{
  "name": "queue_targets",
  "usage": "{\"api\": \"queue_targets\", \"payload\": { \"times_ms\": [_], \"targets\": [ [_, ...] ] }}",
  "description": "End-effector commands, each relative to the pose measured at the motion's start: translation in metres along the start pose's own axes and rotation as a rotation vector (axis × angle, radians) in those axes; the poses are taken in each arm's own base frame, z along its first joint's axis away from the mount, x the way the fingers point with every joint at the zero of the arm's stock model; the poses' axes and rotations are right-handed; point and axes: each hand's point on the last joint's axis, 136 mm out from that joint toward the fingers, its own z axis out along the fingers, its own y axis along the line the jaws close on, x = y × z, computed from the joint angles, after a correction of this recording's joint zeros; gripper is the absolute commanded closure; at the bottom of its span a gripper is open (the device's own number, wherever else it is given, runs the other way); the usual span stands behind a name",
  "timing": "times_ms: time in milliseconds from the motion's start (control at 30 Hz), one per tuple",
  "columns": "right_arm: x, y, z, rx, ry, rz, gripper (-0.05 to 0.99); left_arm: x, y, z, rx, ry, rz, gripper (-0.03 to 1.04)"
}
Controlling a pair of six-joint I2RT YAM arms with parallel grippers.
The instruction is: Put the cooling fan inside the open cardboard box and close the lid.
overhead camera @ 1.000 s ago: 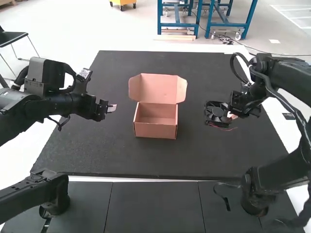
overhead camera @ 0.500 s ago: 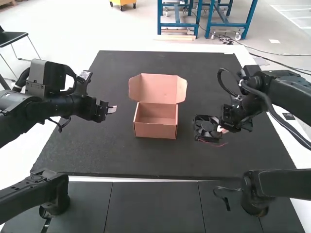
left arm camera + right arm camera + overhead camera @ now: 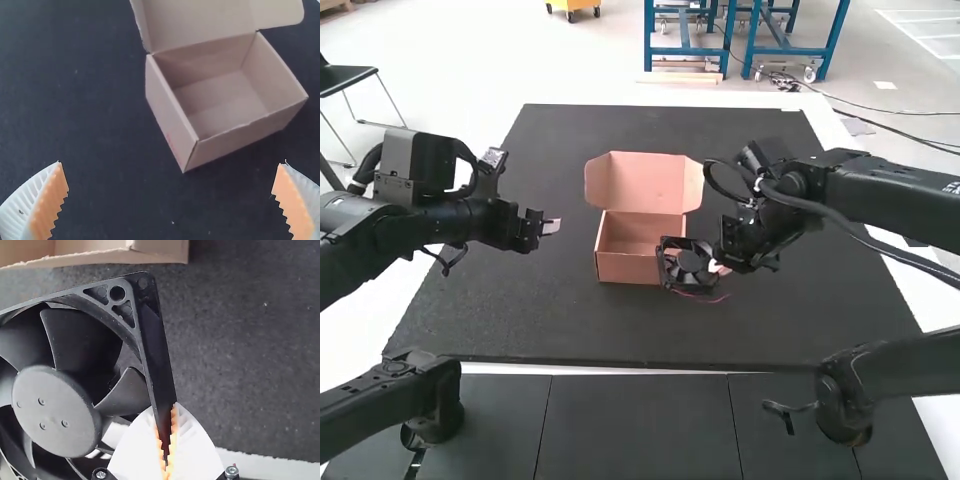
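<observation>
I count one fan [image 3: 684, 266], one cardboard box [image 3: 638, 262], one dark mat [image 3: 520, 300] covering the tabletop, and my two arms, each with a pair of white ribbed fingers with orange pads. The fan is in my right gripper [image 3: 718, 266], at the front right corner of the box and outside it; from the high view its frame overlaps that corner, and I cannot tell whether it touches the cardboard or the mat below. The right fingers [image 3: 195, 442] are clamped together on one side rail of the fan's square black frame, pads pressed on either face of the rail. The fan is held roughly flat, its broad face turned up, with the round hub and blades facing upward, so its spin axis runs roughly up and down. Being square, the frame has no clear long side. A thin red wire [image 3: 716, 297] trails from under it onto the mat. The box sits near the middle of the mat with its opening facing up and nothing inside; its single lid [image 3: 645, 182] stands up from the back wall, side tabs spread out. My left gripper [image 3: 545, 222] hangs over the mat to the left of the box, well apart from it, fingers spread wide and holding nothing, pointed toward the box.
</observation>
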Motion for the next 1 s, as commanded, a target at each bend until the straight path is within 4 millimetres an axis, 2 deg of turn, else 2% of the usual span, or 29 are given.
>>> {"api": "queue_targets", "payload": {
  "times_ms": [0,333,633,967],
  "targets": [
    [-0.01,0.02,-0.006,-0.049,-0.016,0.017,0.96,-0.006,0.003,-0.004,-0.015,-0.032,-0.008,0.05],
    [-0.03,0.057,-0.001,-0.083,-0.015,-0.045,0.96,-0.01,0.003,-0.004,-0.015,-0.05,-0.021,0.05],
    [-0.045,0.082,0.009,-0.098,-0.019,-0.073,0.96,-0.013,0.003,-0.004,-0.015,-0.06,-0.02,0.05],
    [-0.072,0.094,0.025,-0.076,-0.065,-0.064,0.96,-0.015,0.003,-0.004,-0.013,-0.069,-0.022,0.05]
  ]
}}
